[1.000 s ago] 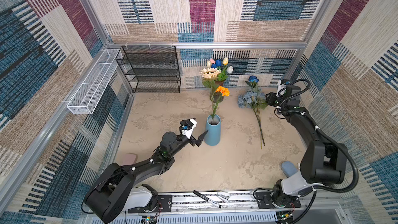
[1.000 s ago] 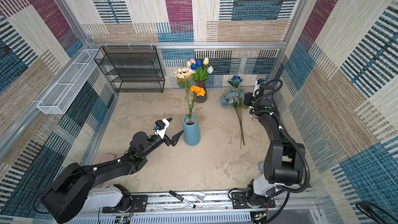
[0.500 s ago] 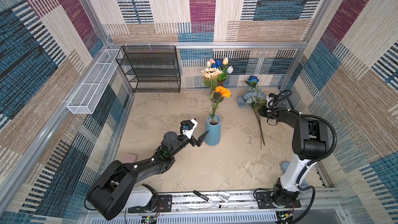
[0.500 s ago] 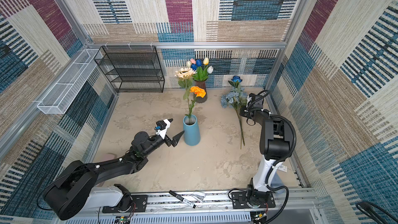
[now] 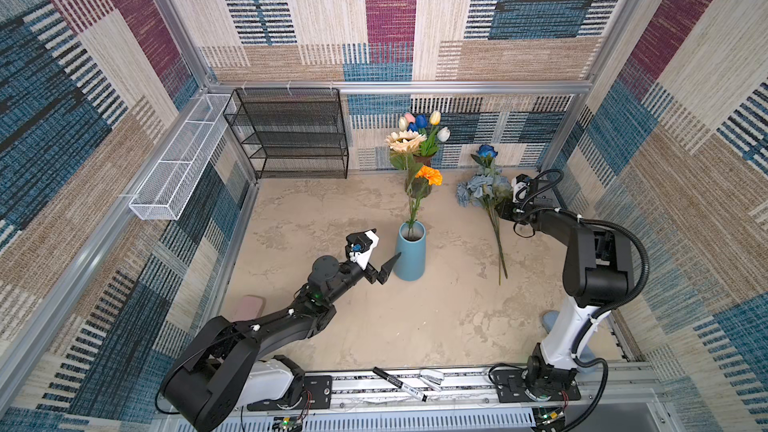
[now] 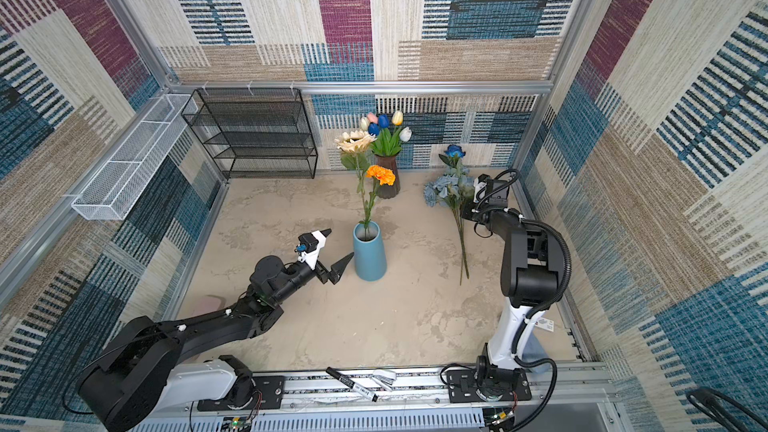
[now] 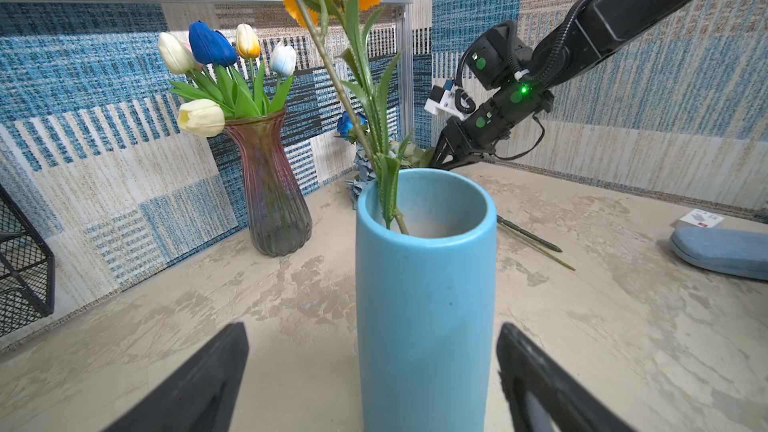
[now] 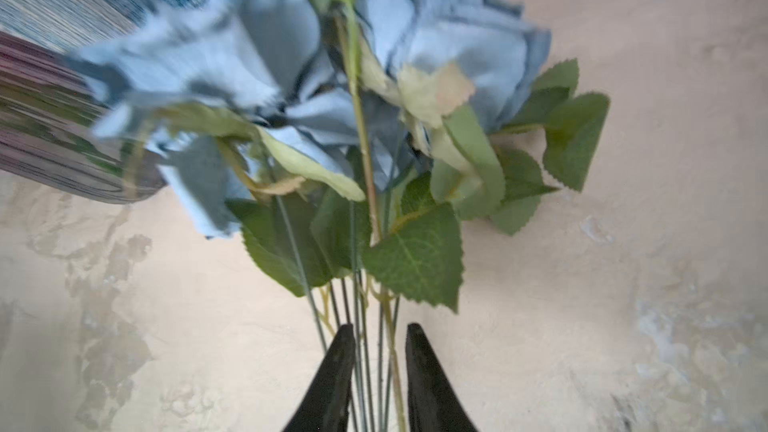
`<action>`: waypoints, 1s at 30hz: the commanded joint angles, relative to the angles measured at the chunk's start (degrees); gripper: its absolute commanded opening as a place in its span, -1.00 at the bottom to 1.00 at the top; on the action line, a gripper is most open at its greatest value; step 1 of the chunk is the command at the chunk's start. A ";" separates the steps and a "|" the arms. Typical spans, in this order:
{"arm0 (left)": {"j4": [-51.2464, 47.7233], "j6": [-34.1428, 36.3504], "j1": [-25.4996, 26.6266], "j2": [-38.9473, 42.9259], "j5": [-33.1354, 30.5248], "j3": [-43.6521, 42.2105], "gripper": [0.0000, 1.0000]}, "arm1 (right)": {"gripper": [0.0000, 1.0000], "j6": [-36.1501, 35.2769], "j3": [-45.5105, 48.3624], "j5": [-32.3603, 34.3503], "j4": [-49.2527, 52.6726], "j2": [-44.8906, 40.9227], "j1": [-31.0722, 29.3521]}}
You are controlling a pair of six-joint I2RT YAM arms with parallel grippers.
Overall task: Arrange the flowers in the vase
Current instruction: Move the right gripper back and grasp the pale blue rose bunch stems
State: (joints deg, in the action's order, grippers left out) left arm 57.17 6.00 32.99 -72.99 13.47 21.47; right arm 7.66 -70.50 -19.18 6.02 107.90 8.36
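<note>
The left gripper (image 7: 372, 328) hovers wide open and empty astride the tall matte sky-blue cylindrical vase (image 5: 409, 255), seemingly to steady it, while well to that vase's right the right gripper (image 8: 380, 328) has its part-open jaws around the wire stems of the flat-lying dusty-blue fabric rose bunch (image 5: 473, 193), likely for lifting.

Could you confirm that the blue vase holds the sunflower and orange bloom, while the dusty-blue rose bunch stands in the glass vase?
Not quite: the dusty-blue rose bunch lies on the table with its stems between the jaws of the right gripper, as both top views show. The blue vase does hold the sunflower and orange bloom.
</note>
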 commanded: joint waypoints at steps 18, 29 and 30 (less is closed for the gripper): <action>0.29 1.12 -0.03 0.58 -0.57 0.24 0.93 | -0.89 -1.07 -2.02 0.81 0.05 4.10 -0.01; 0.24 1.15 -0.03 1.05 -0.64 0.29 0.93 | -1.00 -1.33 -3.76 4.08 5.21 -2.37 -0.10; 0.11 1.29 -0.04 1.07 -0.65 0.31 0.93 | -1.00 -1.33 -3.86 4.79 5.92 -3.59 -0.18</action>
State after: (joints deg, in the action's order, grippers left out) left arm 57.04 6.00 32.99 -72.25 13.45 21.54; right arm 6.72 -73.49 -17.15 10.22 106.87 8.32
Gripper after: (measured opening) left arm 0.962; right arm 0.060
